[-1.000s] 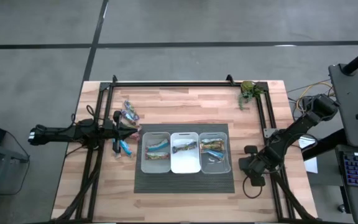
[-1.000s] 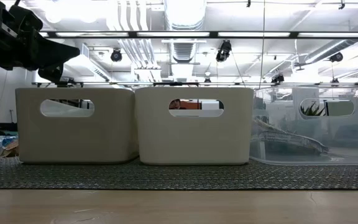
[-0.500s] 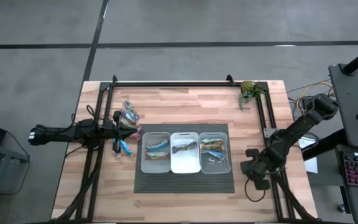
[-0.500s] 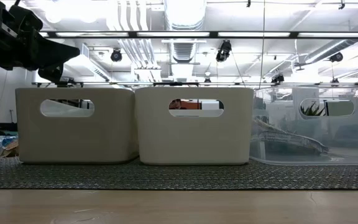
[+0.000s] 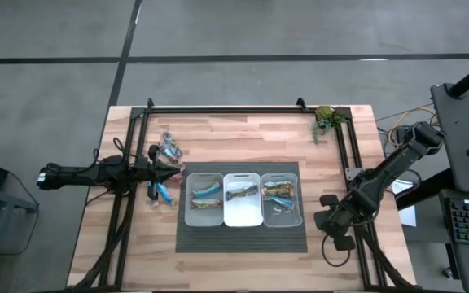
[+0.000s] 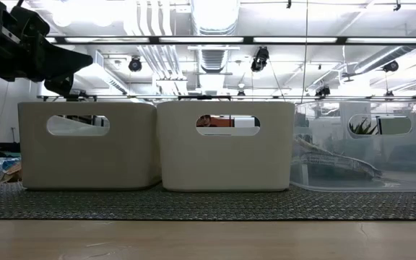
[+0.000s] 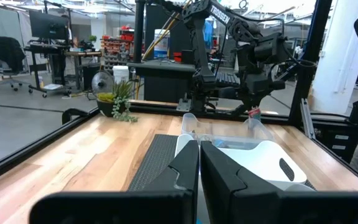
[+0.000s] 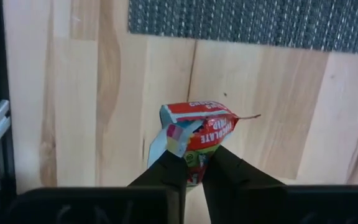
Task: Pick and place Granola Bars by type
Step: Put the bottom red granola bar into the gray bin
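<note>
At the high view's lower right, we see the right tool (image 8: pixel 193 163) clamped on a red-marked granola bar (image 8: pixel 197 134) above the tabletop (image 8: pixel 73 93); left tool (image 7: pixel 199 163) together.

"TROSSEN" stood in white letters on the far arm (image 7: pixel 229 18) in the left wrist view. The red-and-silver granola bar wrapper (image 8: pixel 197 134) in the right wrist view carried white print, partly readable, looked like "...OLATE ...IP"; the rest was too small to read.
</note>
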`<state>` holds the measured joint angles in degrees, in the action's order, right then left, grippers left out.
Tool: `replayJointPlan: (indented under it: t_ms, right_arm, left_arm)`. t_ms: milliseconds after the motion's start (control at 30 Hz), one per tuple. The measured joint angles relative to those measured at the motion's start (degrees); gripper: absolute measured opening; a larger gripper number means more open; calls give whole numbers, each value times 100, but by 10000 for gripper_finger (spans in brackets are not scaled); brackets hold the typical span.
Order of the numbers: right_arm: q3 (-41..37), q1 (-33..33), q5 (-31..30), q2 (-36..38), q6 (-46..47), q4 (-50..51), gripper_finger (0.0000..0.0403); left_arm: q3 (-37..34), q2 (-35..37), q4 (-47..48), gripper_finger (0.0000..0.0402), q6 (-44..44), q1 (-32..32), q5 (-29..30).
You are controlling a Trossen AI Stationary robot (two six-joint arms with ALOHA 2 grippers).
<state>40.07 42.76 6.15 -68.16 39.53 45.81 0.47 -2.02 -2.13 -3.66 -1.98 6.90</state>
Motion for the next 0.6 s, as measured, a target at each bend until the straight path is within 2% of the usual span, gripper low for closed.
replayJointPlan:
  t_ms: [133,333,600]
  right_arm:
    - [-9,0,0,-19,16,14,14]
    - [30,-2,22,-17,23,110,14]
    - [749,-80,150,24,-53,688,12]
  left_arm:
    - [-1,0,0,0,-1,0,1]
    - [-1,1,0,0,-1,0,1]
    - [0,0,0,0,0,0,0]
